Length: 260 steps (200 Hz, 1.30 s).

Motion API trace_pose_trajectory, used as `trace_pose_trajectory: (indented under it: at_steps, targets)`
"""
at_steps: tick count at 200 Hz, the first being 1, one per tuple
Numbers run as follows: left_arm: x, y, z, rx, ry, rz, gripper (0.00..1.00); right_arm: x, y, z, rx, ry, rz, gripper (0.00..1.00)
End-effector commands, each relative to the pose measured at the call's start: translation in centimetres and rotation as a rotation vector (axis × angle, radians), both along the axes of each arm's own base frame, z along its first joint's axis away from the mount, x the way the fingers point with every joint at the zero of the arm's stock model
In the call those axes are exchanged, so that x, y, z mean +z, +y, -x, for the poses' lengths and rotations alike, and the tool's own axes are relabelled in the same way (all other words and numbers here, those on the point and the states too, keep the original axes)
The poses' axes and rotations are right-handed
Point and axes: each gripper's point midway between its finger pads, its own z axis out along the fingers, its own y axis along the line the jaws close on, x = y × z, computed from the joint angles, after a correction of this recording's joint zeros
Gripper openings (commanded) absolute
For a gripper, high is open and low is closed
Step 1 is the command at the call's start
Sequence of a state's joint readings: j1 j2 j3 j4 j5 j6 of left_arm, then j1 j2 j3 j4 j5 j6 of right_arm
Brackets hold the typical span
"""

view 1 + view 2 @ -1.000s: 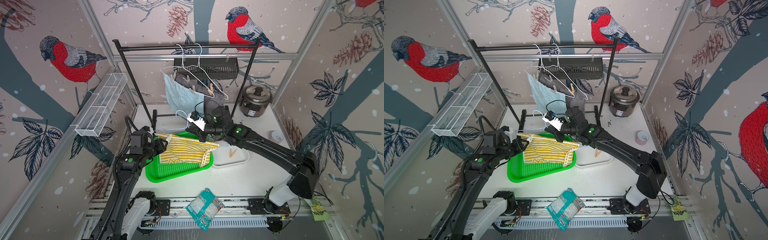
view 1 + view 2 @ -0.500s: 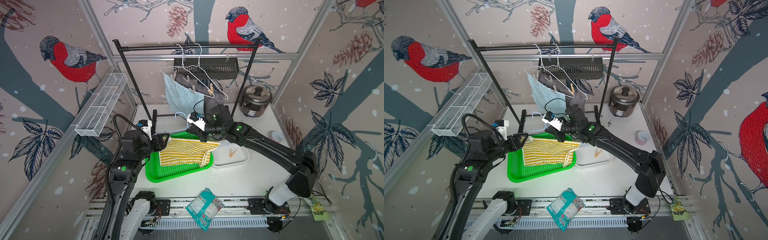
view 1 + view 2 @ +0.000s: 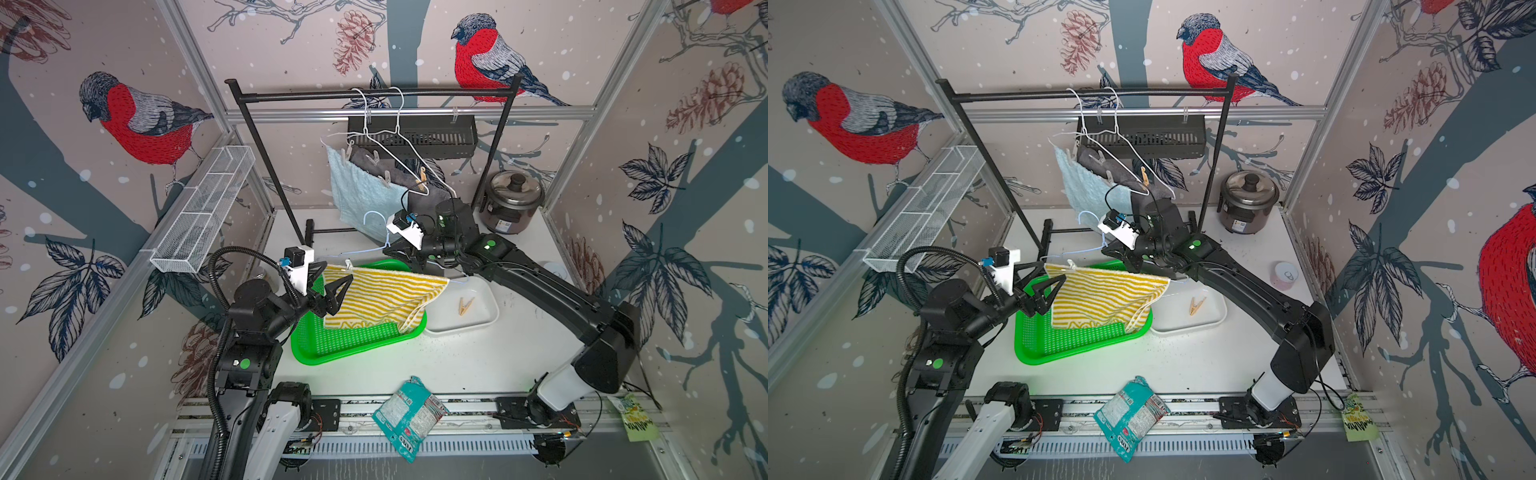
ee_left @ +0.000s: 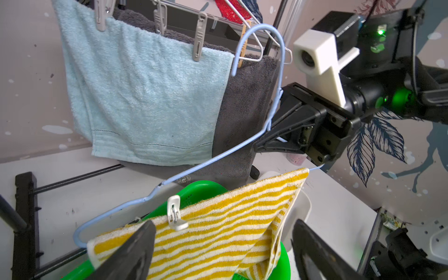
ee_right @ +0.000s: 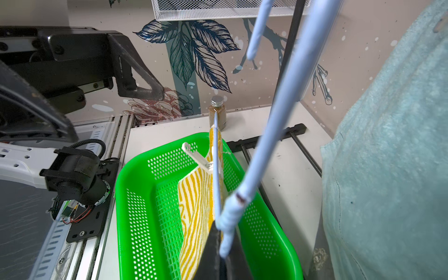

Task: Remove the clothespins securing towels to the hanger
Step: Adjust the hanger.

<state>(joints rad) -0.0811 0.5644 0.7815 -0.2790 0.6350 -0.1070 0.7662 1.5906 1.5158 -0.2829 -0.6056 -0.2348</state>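
Clothespins first: one white plastic clothespin [image 4: 175, 213] pins the yellow-and-white striped terry towel [image 3: 382, 295] to the bottom bar of the light-blue wire hanger [image 4: 218, 157], near the towel's 10 o'clock corner in both top views. Your right end effector [image 5: 219, 229] is clamped on the hanger's twisted neck and holds it above the green perforated plastic basket [image 3: 357, 345] — the towel's lower edge hangs down into that basket.

Your left end effector [image 3: 336, 275] sits at the towel's 9 o'clock side with its jaws spread wide. In the left wrist view they stand either side of the towel, below the white clothespin, gripping nothing. Whether either jaw touches the cloth you cannot tell.

A tan wooden clothespin [image 3: 465, 306] lies in the white plastic tray [image 3: 482, 322], just beside the basket at its 3 o'clock.

At the 12 o'clock end of the table [image 3: 478, 361], the black metal rack [image 3: 374, 94] carries white wire hangers [image 3: 399, 145] with the light blue towel [image 3: 357, 195] and the dark grey towel [image 4: 242, 109] — grey plastic clothespins [image 4: 200, 36] and a second wooden clothespin [image 3: 422, 179] clip them on.
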Motion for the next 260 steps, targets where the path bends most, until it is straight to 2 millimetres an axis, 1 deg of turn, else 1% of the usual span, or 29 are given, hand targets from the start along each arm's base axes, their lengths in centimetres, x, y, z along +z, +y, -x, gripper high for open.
trace_pose_trajectory:
  at_steps: [1,17,44,73,116,144,160,184,215,235,247,260]
  targets:
    - [1.0,-0.2,-0.1,-0.021,-0.137,-0.058,0.88,1.2,0.0,0.7,0.033,-0.003,-0.033,0.02]
    - [-0.1,0.3,-0.6,0.013,-0.121,-0.059,0.87,1.3,0.0,0.7,0.033,0.003,-0.036,0.02]
    - [-2.1,0.7,-1.0,0.046,-0.090,-0.058,0.80,1.4,0.0,0.9,0.043,0.003,-0.043,0.02]
    - [-3.5,0.5,-1.1,0.033,-0.080,-0.051,0.80,1.5,0.0,1.2,0.059,0.005,-0.045,0.02]
    - [-3.4,-0.1,-1.3,-0.011,-0.103,-0.063,0.83,1.5,0.0,1.5,0.074,0.005,-0.046,0.02]
    - [-3.6,-0.6,-1.9,-0.047,-0.097,-0.085,0.83,1.6,-0.1,1.7,0.089,0.009,-0.052,0.02]
    - [-3.8,-0.4,-2.5,-0.033,-0.091,-0.104,0.83,1.5,-0.2,1.4,0.084,0.015,-0.050,0.02]
    - [-3.2,-0.1,-2.7,-0.015,-0.117,-0.121,0.83,1.4,-0.3,1.5,0.095,0.009,-0.043,0.02]
    - [-2.0,-0.4,-1.9,-0.046,-0.142,-0.146,0.84,1.0,-1.1,0.4,0.079,-0.002,-0.002,0.02]
    - [-0.8,-0.4,-1.4,-0.051,-0.178,-0.176,0.83,1.0,-1.7,0.0,0.074,-0.021,0.005,0.01]
    - [0.1,-0.5,-1.1,-0.061,-0.211,-0.206,0.83,0.9,-1.8,0.0,0.086,-0.037,0.015,0.01]
    - [1.0,-1.0,-0.6,-0.108,-0.253,-0.242,0.82,0.7,-1.9,0.2,0.104,-0.051,0.024,0.01]
